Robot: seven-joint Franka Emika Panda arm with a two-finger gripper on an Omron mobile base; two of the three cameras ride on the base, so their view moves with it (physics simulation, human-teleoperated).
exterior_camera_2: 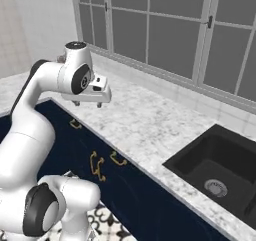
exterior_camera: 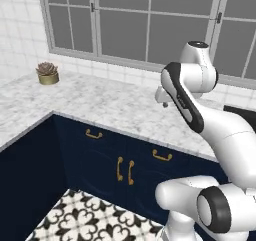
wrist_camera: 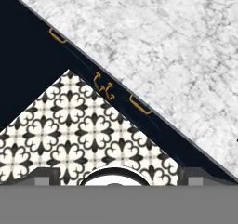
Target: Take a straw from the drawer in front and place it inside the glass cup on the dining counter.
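My gripper hangs open above the front edge of a marble worktop, pointing down, with nothing between its fingers. Under the worktop edge run shut navy drawer fronts with small horizontal brass handles, one drawer below the hand and another further left. I cannot tell which of them is the task's drawer. The straw, the glass cup and the dining counter are out of view.
A black sink is sunk into the worktop at the right. A small potted succulent stands at the far left by the window. Navy cabinet doors with upright brass handles sit below the drawers. Patterned floor tiles lie in front.
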